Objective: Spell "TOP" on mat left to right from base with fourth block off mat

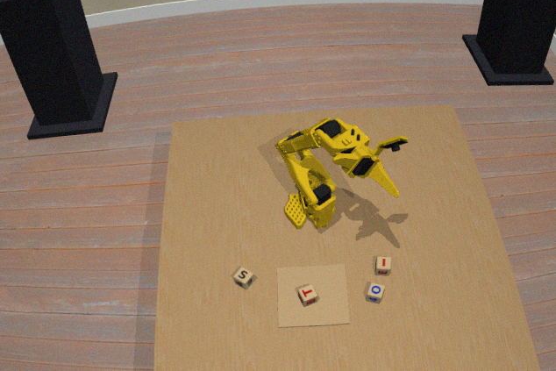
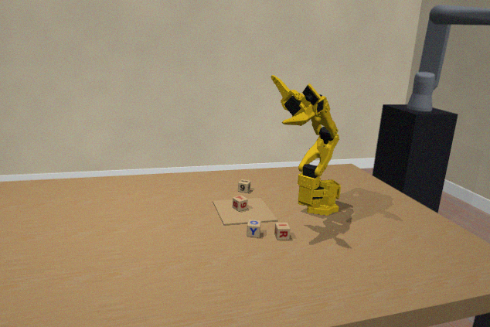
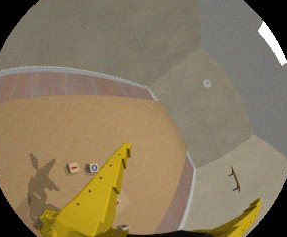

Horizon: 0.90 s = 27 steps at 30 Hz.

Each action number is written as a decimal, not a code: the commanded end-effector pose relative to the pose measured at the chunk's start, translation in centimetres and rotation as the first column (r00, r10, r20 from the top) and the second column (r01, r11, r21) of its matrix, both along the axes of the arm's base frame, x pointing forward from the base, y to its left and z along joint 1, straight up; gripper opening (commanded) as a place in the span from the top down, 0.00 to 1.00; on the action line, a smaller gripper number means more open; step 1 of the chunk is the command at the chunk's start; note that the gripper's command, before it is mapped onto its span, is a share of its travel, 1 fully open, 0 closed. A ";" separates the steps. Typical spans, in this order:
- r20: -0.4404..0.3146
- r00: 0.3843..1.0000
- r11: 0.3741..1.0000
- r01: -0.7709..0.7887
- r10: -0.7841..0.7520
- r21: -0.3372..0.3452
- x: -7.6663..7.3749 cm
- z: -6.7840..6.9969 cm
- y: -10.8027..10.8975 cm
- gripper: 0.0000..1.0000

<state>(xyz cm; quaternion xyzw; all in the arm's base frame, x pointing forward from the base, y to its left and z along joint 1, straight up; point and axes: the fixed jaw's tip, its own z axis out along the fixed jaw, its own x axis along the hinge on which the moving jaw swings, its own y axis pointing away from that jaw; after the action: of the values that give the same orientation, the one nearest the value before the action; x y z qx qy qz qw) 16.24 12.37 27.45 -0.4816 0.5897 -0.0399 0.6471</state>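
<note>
From above, I saw T [image 1: 308, 295] [image 2: 239, 203] [image 3: 117, 203] on mat [image 1: 331, 312] [image 2: 259, 211] [image 3: 124, 203], O [image 1: 375, 291] [image 2: 253, 228] [image 3: 93, 168] off mat at 3 o'clock; gripper [image 1: 367, 177] [image 2: 277, 99] [image 3: 194, 172] raised, fingers spread.

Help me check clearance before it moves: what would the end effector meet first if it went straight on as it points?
Nothing close, it seems: the open end effector is raised above the table, and only the room's wall appears ahead, though depth is unclear.
</note>
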 end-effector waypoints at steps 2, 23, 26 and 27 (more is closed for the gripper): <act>-0.033 0.998 0.998 0.052 -0.051 0.031 0.3 0.2 -0.9 0.00; -0.210 0.963 0.984 0.178 -0.171 0.018 1.1 -2.5 -2.6 0.00; -0.219 0.959 0.982 0.186 -0.178 0.017 1.2 -2.6 -2.7 0.00; -0.230 0.955 0.981 0.194 -0.185 0.016 1.2 -2.8 -2.8 0.00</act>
<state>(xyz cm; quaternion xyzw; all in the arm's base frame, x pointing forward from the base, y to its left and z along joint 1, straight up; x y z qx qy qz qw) 17.48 9.91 23.57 -0.4286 0.7068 -0.0344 0.5617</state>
